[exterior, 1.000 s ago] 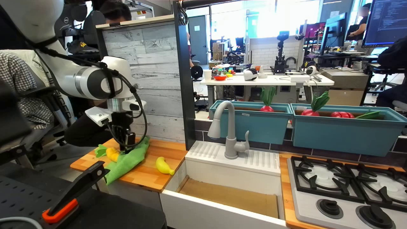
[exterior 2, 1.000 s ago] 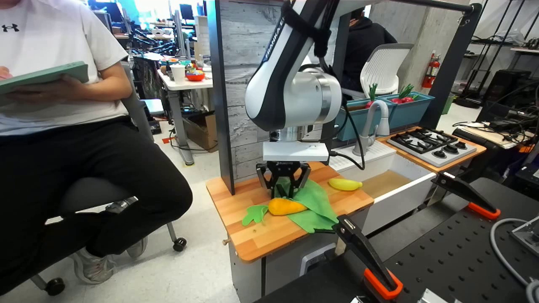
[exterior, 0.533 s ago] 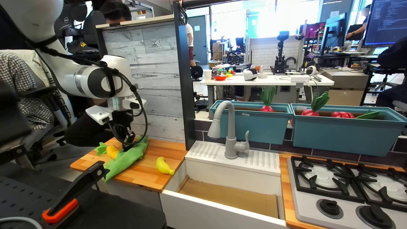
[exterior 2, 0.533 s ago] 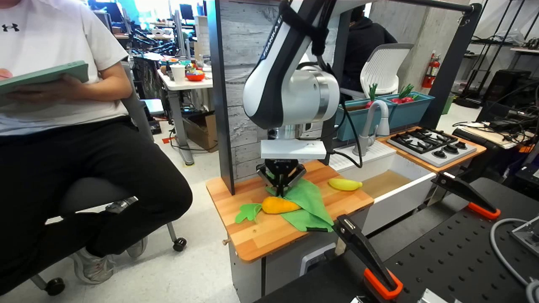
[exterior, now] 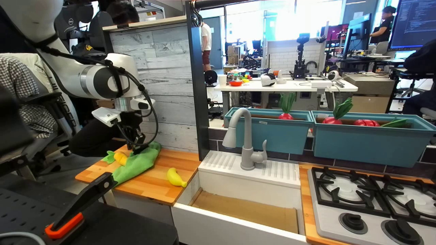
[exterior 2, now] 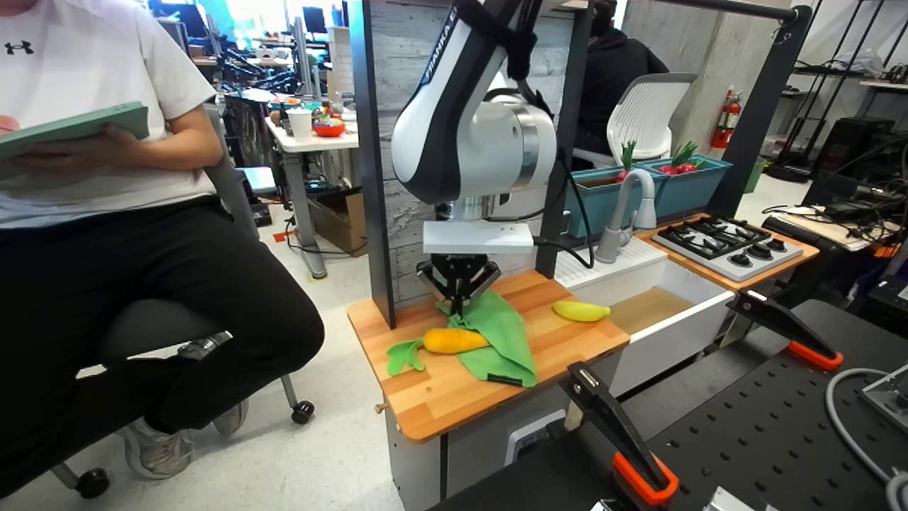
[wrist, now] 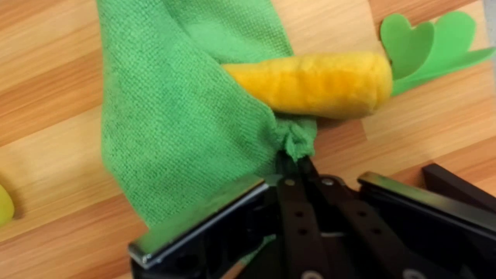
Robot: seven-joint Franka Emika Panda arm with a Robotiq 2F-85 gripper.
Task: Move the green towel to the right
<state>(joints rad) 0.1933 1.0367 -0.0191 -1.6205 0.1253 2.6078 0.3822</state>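
Just below hand (wrist: 297,161): green towel (wrist: 174,128), bit pinched.

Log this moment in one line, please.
gripper: shut on green towel | carrot: partly hidden by towel | banana: on countertop, apart from towel

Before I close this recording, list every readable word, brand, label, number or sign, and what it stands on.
"FRANKA": white-and-black robot arm.
"DELL": black monitor back.
Too small, blurred or partly hidden to read: letters on the slanted grey post; text on the dark-blue screen; yellow lettering on the black cap; labels on the teal rectangular planter and black-and-orange clamp.
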